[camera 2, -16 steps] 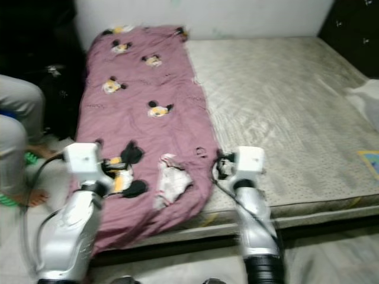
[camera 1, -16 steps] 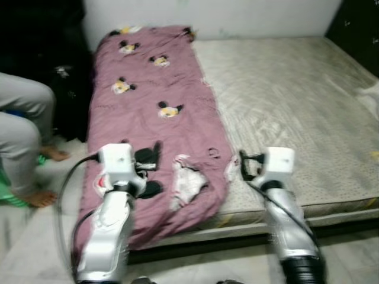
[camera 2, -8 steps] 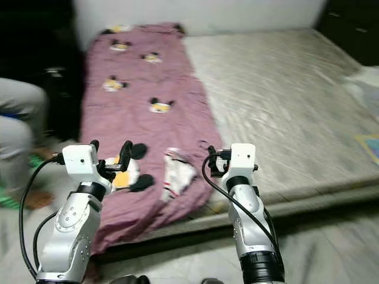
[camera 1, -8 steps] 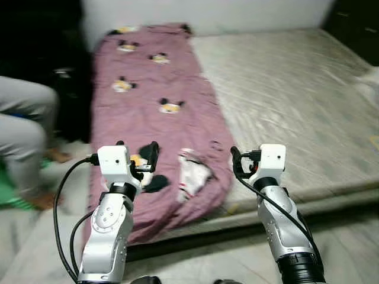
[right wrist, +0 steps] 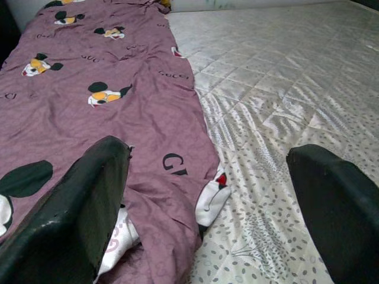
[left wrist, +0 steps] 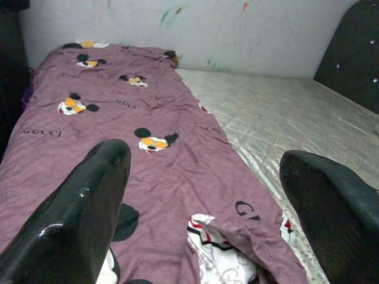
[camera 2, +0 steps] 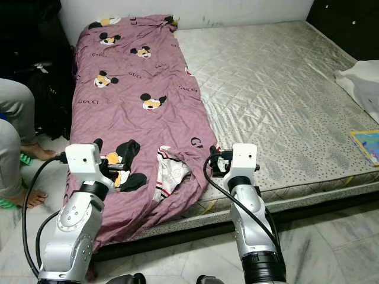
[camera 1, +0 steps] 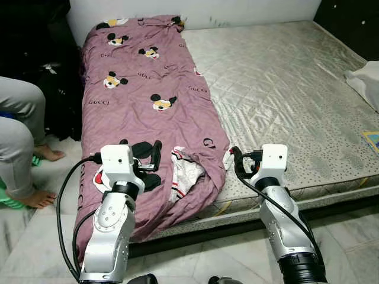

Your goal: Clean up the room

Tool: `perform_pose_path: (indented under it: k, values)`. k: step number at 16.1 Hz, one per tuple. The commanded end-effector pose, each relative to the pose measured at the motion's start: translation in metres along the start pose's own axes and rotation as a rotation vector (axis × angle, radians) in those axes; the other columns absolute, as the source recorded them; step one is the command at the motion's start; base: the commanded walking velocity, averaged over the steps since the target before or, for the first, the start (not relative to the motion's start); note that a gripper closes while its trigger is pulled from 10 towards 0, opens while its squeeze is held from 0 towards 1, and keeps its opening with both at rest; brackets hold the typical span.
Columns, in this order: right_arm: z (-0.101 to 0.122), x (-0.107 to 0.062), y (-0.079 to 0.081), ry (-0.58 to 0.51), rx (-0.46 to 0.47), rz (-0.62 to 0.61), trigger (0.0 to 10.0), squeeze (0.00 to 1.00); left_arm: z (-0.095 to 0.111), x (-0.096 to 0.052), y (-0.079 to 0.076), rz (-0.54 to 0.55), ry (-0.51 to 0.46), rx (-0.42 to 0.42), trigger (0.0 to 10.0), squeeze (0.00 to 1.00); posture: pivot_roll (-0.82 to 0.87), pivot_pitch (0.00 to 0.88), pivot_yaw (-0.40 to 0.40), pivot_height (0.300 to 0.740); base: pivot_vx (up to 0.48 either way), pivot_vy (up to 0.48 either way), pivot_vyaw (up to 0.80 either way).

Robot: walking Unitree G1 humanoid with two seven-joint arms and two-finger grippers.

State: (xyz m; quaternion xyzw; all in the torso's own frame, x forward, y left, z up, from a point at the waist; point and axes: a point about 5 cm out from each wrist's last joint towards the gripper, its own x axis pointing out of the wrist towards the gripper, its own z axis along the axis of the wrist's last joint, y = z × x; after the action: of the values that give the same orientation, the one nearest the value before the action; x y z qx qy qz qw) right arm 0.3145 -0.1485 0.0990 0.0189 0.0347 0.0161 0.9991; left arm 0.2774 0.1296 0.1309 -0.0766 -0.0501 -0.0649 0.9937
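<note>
Bare quilted mattress [camera 1: 284, 100] spans the scene, its far edge against the white wall [left wrist: 237, 29]; pale marble floor [camera 2: 331, 248] along its near edge.

Purple blanket [camera 1: 148, 112] with cartoon-mouse print lies lengthwise along the mattress's left edge, running from the far left corner down to the near edge, where it drapes over toward the floor. At the near end the blanket is rumpled and turned back, exposing a white patterned underside [camera 1: 185, 174].

Person seated off the mattress's left edge: grey-trousered legs [camera 1: 21, 127], bare feet [camera 1: 37, 198] on the floor. Dark bag or bundle [camera 1: 56, 89] between the legs and the mattress's left edge.

White cloth [camera 1: 364, 83] at the mattress's right edge. Small colourful flat item [camera 2: 366, 145] near the right edge, closer to the near right corner; cannot tell what it is.

Left gripper [camera 1: 140, 157] raised above the blanket's near end, fingers spread apart, holding nothing; blanket visible between them in the left wrist view. Right gripper [camera 1: 235, 163] raised above the near edge just beside the blanket's right border, fingers [right wrist: 89, 201] likewise spread apart, holding nothing.
</note>
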Motion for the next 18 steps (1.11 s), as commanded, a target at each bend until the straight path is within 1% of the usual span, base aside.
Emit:
perform_pose_path:
  k: [1, 3, 13, 16, 18]
  values:
    - [-0.0017, 0.0004, -0.0004, 0.010, 0.005, -0.005, 10.0, 0.00, 0.0014, 0.0000, 0.0008, 0.002, -0.008, 0.006, 10.0, 0.00, -0.02, 0.111, 0.005, 0.740, 0.000, 0.000, 0.00]
    - [-0.0017, 0.0007, -0.0004, 0.010, 0.004, -0.004, 10.0, 0.00, 0.0018, 0.0003, 0.0002, -0.004, -0.012, 0.006, 10.0, 0.00, -0.02, 0.109, 0.004, 0.740, 0.126, 0.000, 0.00]
    - [-0.0011, 0.0021, 0.0006, 0.006, 0.002, -0.004, 10.0, 0.00, 0.0011, 0.0016, 0.0011, 0.004, -0.003, 0.000, 10.0, 0.00, -0.02, 0.104, 0.007, 0.740, 0.000, 0.000, 0.00]
    - [-0.0012, 0.0023, 0.0008, 0.006, 0.004, -0.004, 10.0, 0.00, -0.0006, 0.0020, 0.0034, 0.030, 0.009, -0.006, 10.0, 0.00, -0.02, 0.103, 0.006, 0.740, 0.000, 0.000, 0.00]
    - [-0.0012, 0.0025, 0.0009, 0.006, 0.006, -0.005, 10.0, 0.00, -0.0003, 0.0024, 0.0036, 0.029, 0.007, -0.005, 10.0, 0.00, -0.02, 0.104, 0.008, 0.740, 0.000, 0.351, 0.00]
